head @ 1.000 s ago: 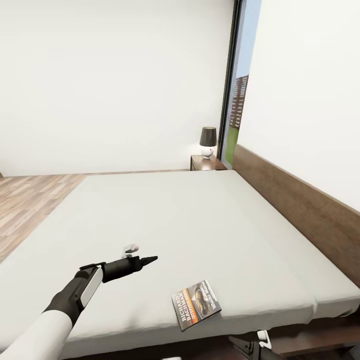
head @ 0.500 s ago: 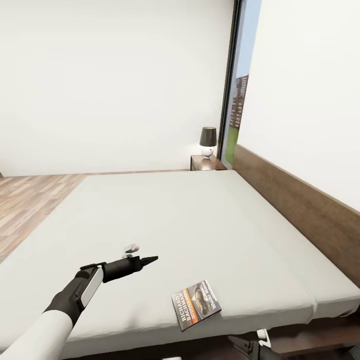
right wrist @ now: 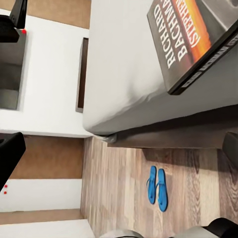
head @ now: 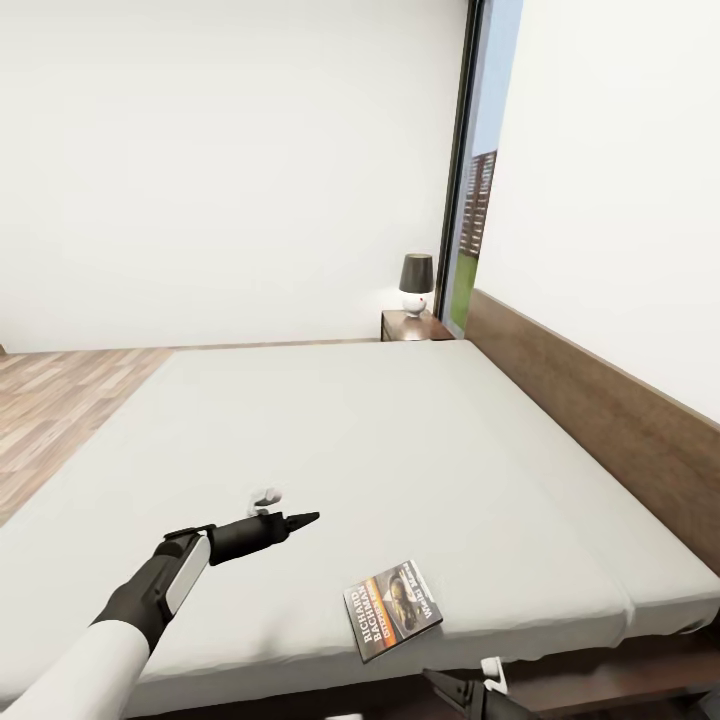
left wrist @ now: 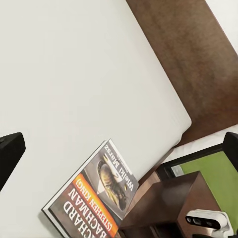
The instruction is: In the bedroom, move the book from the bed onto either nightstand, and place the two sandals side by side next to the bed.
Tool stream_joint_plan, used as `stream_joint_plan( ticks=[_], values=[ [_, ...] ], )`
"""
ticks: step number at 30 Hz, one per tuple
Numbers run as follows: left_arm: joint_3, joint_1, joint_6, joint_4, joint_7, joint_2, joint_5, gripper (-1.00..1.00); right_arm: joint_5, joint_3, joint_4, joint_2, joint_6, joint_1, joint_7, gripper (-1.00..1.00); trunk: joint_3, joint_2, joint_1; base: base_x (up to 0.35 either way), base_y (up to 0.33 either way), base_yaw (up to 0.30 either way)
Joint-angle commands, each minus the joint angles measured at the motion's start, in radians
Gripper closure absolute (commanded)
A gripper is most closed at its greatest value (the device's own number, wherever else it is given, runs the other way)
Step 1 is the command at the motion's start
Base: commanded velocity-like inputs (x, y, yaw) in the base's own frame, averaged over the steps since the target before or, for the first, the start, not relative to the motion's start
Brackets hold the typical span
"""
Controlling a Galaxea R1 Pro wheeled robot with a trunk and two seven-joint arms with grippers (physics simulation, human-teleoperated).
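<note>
The book [head: 392,608] lies flat on the off-white bed [head: 400,450], near the front edge of the mattress. Its dark cover with white lettering and an orange band faces up. My left gripper [head: 300,520] hovers over the mattress a little to the left of the book [left wrist: 94,198], open, with nothing between its fingers [left wrist: 10,153]. My right gripper [right wrist: 121,148] is low beside the bed's edge, just under the book [right wrist: 198,34], and is open and empty. Two blue sandals [right wrist: 157,187] lie side by side on the wood floor beside the bed. A nightstand [head: 412,325] stands at the far corner.
A dark-shaded lamp [head: 416,283] sits on the far nightstand, next to the tall window [head: 480,200]. The brown headboard [head: 600,420] runs along the right wall. Wood floor [head: 60,410] lies left of the bed. Another brown wooden piece [left wrist: 168,198] stands just past the book.
My right arm has slid to the left along the bottom of the head view. The left arm has barely shifted. The book has not moved.
</note>
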Motion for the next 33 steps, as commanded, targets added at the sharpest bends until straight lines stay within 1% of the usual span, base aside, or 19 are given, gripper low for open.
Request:
stream_joint_plan(
  ticks=[1,5,9,12,17,20,22,27,33],
  values=[
    [-0.004,-0.001,0.008,0.0,0.002,0.001,0.009,-1.0,0.005,-0.009,-0.001,0.0,0.01,0.0,0.003,-1.0,-0.001,0.0,0.0,0.0,0.0,0.0],
    [-0.004,-0.001,0.008,0.0,0.002,0.001,0.009,-1.0,0.005,-0.01,-0.001,0.002,0.01,0.0,0.003,-1.0,-0.001,0.0,0.0,0.0,0.0,0.0],
    [-0.004,-0.001,0.008,0.0,0.001,0.001,0.009,-1.0,0.005,-0.011,-0.004,0.014,0.01,0.0,0.002,-1.0,-0.001,0.0,0.0,0.0,0.0,0.0],
    [-0.004,-0.001,0.009,0.0,0.0,0.001,0.009,-1.0,0.005,-0.012,-0.005,0.016,0.009,0.0,0.002,-1.0,-0.001,0.0,0.0,0.0,0.0,0.0],
    [-0.004,-0.001,0.009,0.0,0.0,-0.001,0.009,-1.0,0.005,-0.012,-0.006,0.017,0.009,0.0,0.002,-1.0,-0.001,0.0,0.0,0.0,0.0,0.0],
    [-0.004,-0.001,0.008,0.013,0.001,-0.015,0.009,-1.0,0.005,-0.013,-0.007,0.015,0.009,0.0,0.002,-1.0,-0.001,0.0,0.0,0.0,0.0,0.0],
    [-0.004,-0.001,0.006,0.02,0.002,-0.019,0.009,-1.0,0.004,-0.014,-0.015,0.014,0.009,0.0,0.002,-1.0,-0.001,0.0,0.0,0.0,0.0,0.0],
    [-0.004,-0.001,0.006,0.025,0.002,-0.022,0.009,-1.0,0.004,-0.015,-0.037,0.014,0.009,0.0,0.002,-1.0,-0.001,0.0,0.0,0.002,0.0,0.0],
    [-0.004,-0.001,0.005,0.026,0.002,-0.022,0.009,-1.0,0.005,-0.015,-0.041,0.014,0.009,0.0,0.002,-1.0,-0.001,0.0,0.0,0.133,0.0,0.0]
  ],
)
